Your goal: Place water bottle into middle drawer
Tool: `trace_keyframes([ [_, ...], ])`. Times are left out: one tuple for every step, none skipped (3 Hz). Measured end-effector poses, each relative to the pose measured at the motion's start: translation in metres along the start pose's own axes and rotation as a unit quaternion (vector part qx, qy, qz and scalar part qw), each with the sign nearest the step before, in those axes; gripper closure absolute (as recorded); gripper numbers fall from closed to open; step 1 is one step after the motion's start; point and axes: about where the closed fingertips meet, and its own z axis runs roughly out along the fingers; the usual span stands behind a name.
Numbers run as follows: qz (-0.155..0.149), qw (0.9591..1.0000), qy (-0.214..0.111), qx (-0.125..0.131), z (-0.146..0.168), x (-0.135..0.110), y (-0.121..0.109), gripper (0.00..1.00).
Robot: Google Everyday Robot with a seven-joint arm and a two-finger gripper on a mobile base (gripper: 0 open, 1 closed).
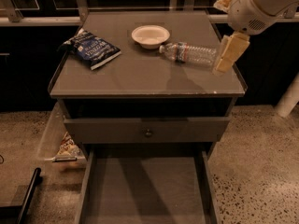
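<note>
Gripper: the gripper (226,56) hangs over the right side of the cabinet top, at the far right of the scene, below the arm's white wrist (254,6).
Gripper state: it is wide open and not holding anything. Its cream-coloured end overlaps the base end of the bottle in this view, and contact cannot be made out.
Water bottle: the water bottle (190,53) lies on its side on the cabinet top (140,76), right of centre. Its white cap points left and its base points right toward the gripper.
Bowl: a small white bowl (150,35) sits upright at the far middle of the top. It is just beside the bottle's cap end; whether they touch cannot be told.
Snack bag: a blue snack bag (91,49) lies flat on the left part of the top, well apart from the bottle.
Middle drawer: the middle drawer (145,188) is pulled out toward the near side, below the top. Its flat grey floor is bare and the bottle is not in it.
Drawer front: a closed grey drawer front (112,130) with a round knob (148,133) sits just above the open drawer.
Bin: a clear bin (50,136) stands on the left of the cabinet with a packet (67,148) inside.
Floor: speckled floor (254,167) lies on the right.
</note>
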Motion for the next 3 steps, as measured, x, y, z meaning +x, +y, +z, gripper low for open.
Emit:
trace_keyframes([
  [0.016, 0.9996, -0.024, 0.005, 0.016, 0.017, -0.018, 0.0],
  [0.049, 0.9974, -0.052, -0.011, 0.067, 0.043, -0.042, 0.0],
  [0.049, 0.9974, -0.052, -0.012, 0.067, 0.043, -0.042, 0.0],
])
